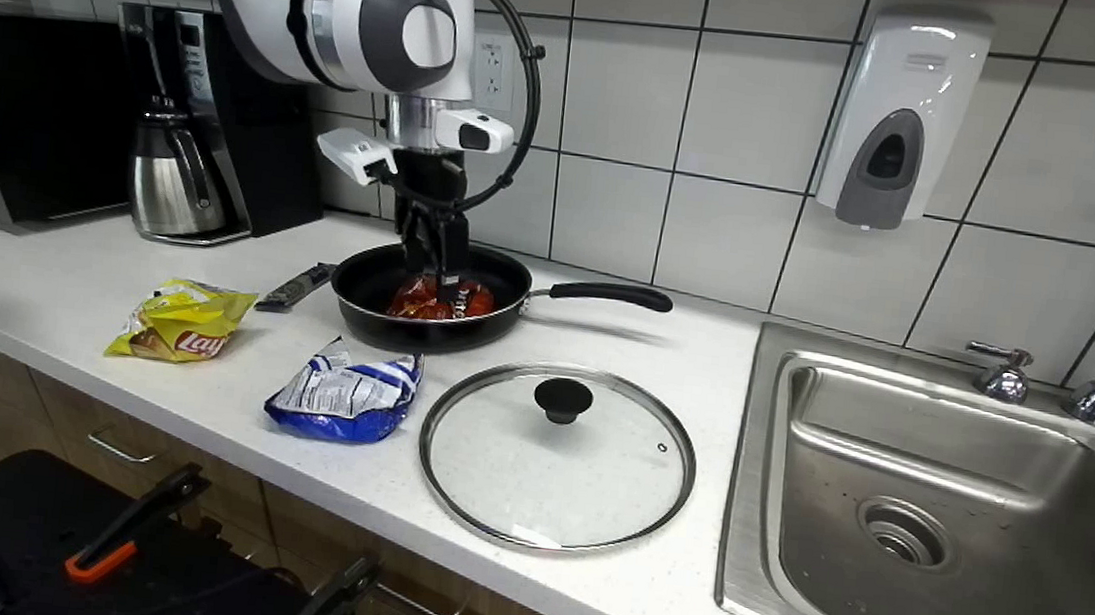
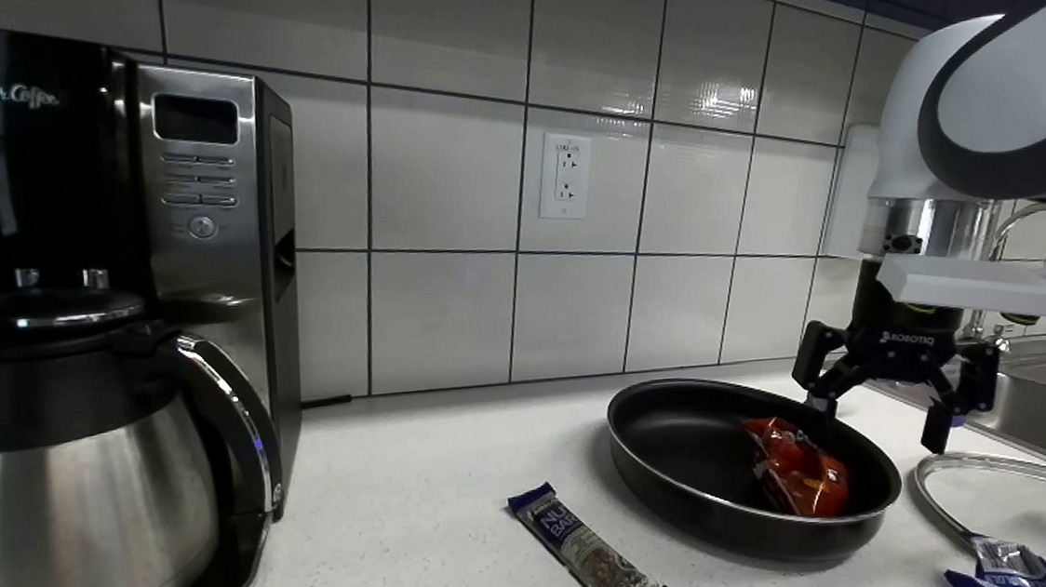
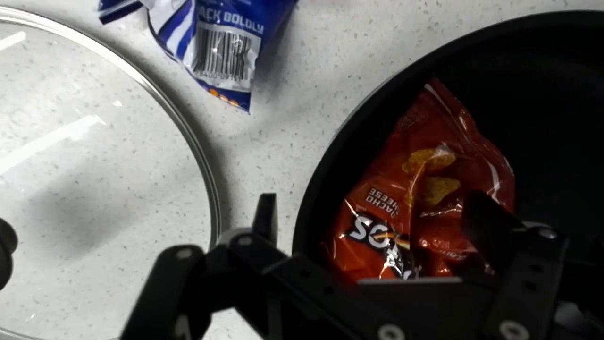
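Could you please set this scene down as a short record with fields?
gripper: open, holding nothing, nearest the red bag; contact unclear
red bag: lying in the pan
pan: on the counter, uncovered
lid: on the counter beside the pan, knob up
blue bag: on the counter, near the pan and lid
yellow bag: on the counter, near the bar
bar: beside the pan
sink: near the lid

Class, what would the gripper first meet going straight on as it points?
Probably the red chip bag in the pan, ahead of the open gripper in the wrist view; depth is unclear, so the pan's rim might come first.
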Controlling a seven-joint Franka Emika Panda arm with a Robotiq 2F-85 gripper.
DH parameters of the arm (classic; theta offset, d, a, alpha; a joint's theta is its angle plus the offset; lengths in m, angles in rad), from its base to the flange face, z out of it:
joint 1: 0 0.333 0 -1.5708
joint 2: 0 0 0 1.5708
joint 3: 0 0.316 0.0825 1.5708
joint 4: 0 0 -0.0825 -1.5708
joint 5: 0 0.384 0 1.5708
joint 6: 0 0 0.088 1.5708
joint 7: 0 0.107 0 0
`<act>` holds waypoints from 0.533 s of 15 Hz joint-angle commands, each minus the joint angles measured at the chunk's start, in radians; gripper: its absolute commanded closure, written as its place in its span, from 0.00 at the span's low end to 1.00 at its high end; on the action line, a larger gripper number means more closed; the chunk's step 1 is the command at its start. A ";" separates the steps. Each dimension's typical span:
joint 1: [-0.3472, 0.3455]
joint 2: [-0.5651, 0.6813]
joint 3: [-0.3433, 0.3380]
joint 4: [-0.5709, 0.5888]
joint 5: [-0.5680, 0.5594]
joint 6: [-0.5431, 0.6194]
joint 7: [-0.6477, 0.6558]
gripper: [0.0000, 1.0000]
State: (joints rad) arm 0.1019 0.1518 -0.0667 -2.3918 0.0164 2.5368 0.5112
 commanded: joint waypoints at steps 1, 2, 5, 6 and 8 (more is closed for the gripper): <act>-0.030 -0.065 0.029 -0.069 0.066 0.014 -0.086 0.00; -0.032 -0.075 0.029 -0.081 0.077 0.013 -0.100 0.00; -0.035 -0.109 0.027 -0.114 0.094 0.007 -0.126 0.00; -0.037 -0.123 0.028 -0.127 0.101 0.006 -0.136 0.00; -0.039 -0.147 0.031 -0.150 0.114 0.003 -0.151 0.00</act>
State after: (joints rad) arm 0.0925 0.0808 -0.0624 -2.4798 0.0924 2.5394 0.4119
